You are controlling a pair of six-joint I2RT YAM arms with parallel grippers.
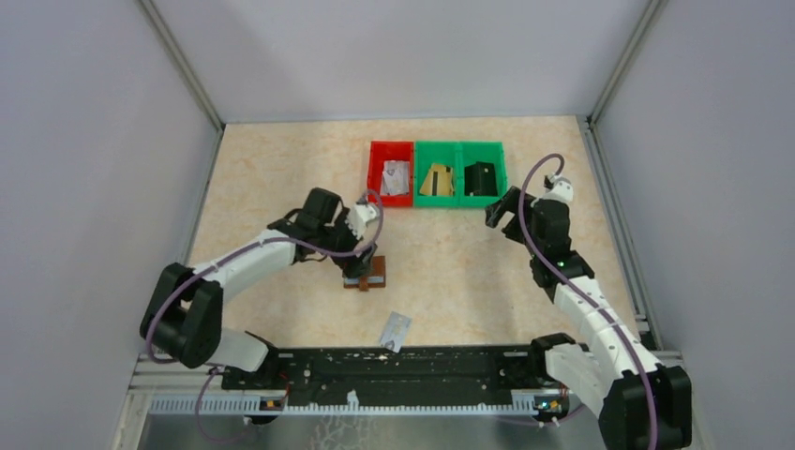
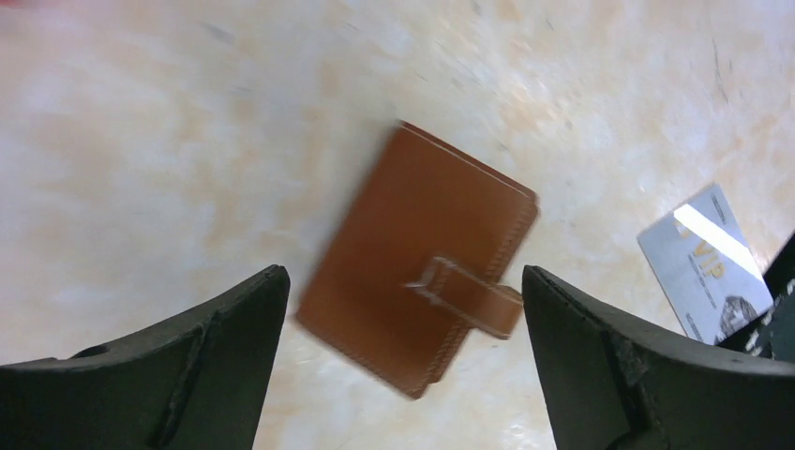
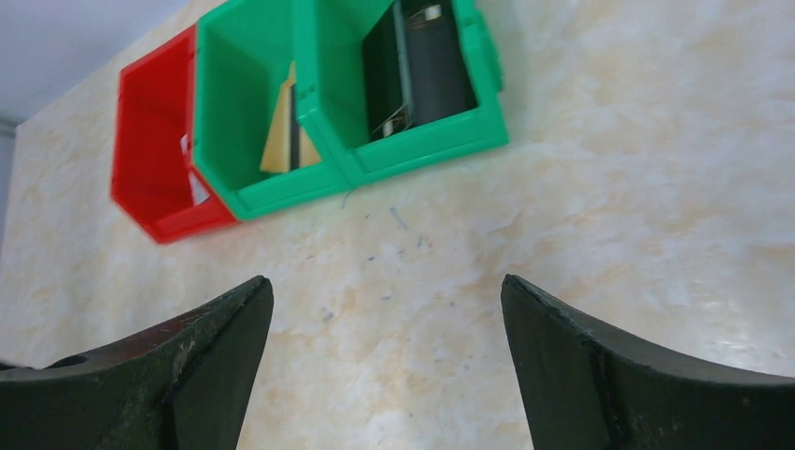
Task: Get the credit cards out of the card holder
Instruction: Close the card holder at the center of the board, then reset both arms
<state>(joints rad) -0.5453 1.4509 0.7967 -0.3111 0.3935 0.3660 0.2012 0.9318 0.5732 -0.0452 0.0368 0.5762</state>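
Left gripper (image 2: 403,281) spread wide above the closed brown leather card holder (image 2: 417,258).
It grips nothing; a silvery plastic card (image 2: 705,261) lies nearby; the right gripper (image 3: 384,281) gapes wide, empty.

We see three bins touching in row at far middle of table (image 1: 272,178): left bin (image 1: 374,173), middle bin (image 1: 437,145), right bin (image 1: 501,173). We find left-bin card (image 1: 395,178) in left bin, middle-bin card (image 1: 436,180) in middle bin, item we cannot name (image 1: 481,178) in right bin. Card holder (image 1: 367,279) lies nearer than bins, left of centre, directly under left gripper (image 1: 362,265). Loose card (image 1: 397,330) lies nearer still, just right of holder, apart from it. Right gripper (image 1: 500,210) sits just near of right bin, well right of holder.
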